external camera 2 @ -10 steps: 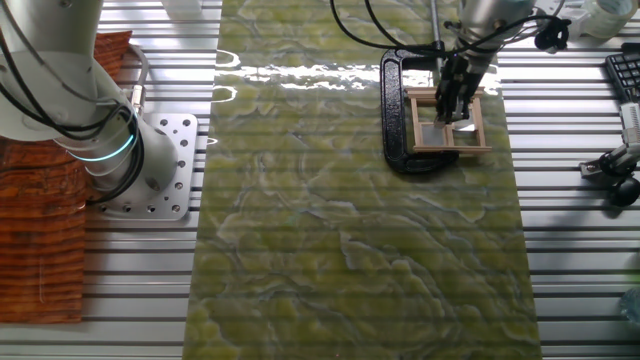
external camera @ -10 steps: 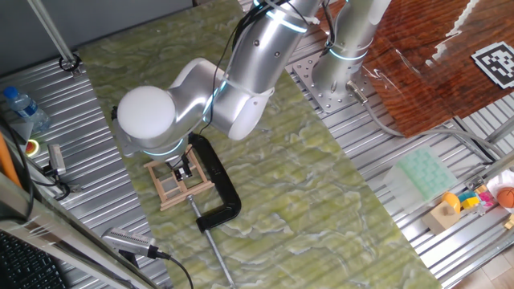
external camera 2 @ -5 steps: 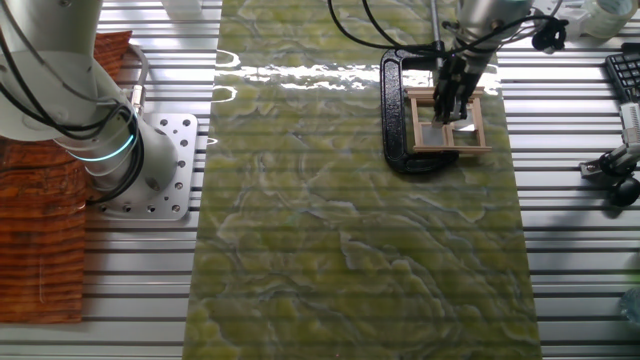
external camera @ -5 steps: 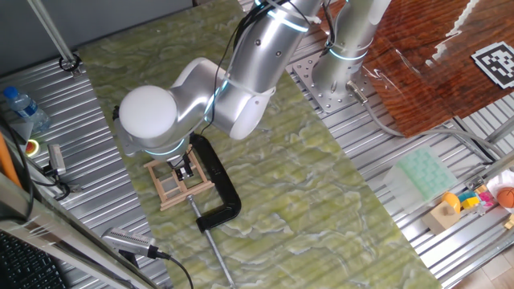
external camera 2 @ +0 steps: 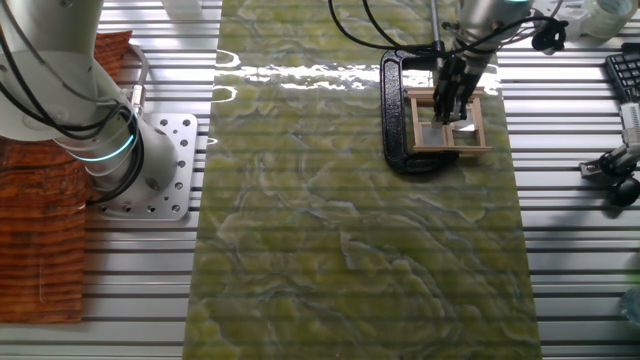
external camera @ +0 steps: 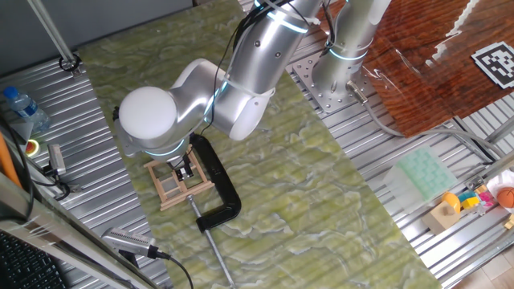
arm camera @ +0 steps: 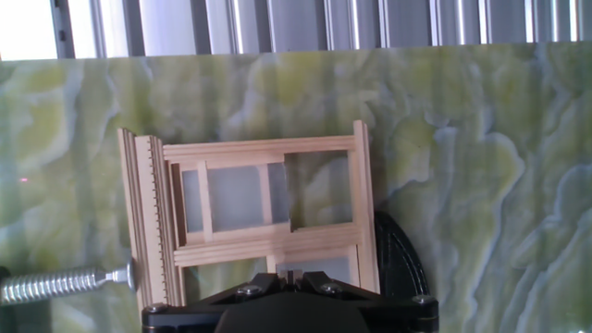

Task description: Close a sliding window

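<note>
The sliding window (external camera: 177, 189) is a small pale wooden frame lying flat on the green mat, held by a black C-clamp (external camera: 218, 186). It also shows in the other fixed view (external camera 2: 448, 124) and in the hand view (arm camera: 264, 199). In the hand view a paned sash sits at the left of the frame, and green mat shows through an open gap at the upper right. My gripper (external camera: 185, 170) (external camera 2: 450, 104) (arm camera: 292, 276) is low over the near part of the window. Its fingers are together.
The clamp's metal screw (arm camera: 65, 283) sticks out left of the window. A water bottle (external camera: 21, 109) and tools lie on the metal table. A pale green pad (external camera: 422, 177) and coloured toys (external camera: 474, 201) lie to the right. The robot base (external camera 2: 150, 170) stands beside the mat.
</note>
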### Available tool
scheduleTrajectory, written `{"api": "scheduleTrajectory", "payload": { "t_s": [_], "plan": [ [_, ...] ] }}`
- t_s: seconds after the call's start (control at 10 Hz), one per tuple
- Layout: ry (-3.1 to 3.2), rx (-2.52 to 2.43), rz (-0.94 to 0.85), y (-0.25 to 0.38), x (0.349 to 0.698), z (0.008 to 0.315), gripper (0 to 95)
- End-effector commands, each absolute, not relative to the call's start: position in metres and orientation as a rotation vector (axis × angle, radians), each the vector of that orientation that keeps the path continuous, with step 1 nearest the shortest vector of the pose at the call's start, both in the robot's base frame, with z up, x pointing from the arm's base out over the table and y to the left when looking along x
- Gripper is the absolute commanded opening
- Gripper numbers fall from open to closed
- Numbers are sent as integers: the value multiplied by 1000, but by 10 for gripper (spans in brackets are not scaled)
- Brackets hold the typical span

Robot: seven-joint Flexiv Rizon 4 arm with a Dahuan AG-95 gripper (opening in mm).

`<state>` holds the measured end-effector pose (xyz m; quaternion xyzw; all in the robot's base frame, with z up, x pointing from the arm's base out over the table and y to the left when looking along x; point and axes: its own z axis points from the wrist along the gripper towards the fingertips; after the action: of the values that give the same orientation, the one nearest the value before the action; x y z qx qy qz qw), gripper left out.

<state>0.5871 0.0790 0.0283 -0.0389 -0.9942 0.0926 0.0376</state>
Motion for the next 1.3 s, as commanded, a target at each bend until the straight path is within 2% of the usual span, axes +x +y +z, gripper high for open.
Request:
{"api": "scheduleTrajectory", "payload": {
  "t_s": [0.1,1.3],
  "plan": [
    [-3052,-120,284,79,587,28,0],
    [-3038,-118,282,83,579,29,0]
  ]
}}
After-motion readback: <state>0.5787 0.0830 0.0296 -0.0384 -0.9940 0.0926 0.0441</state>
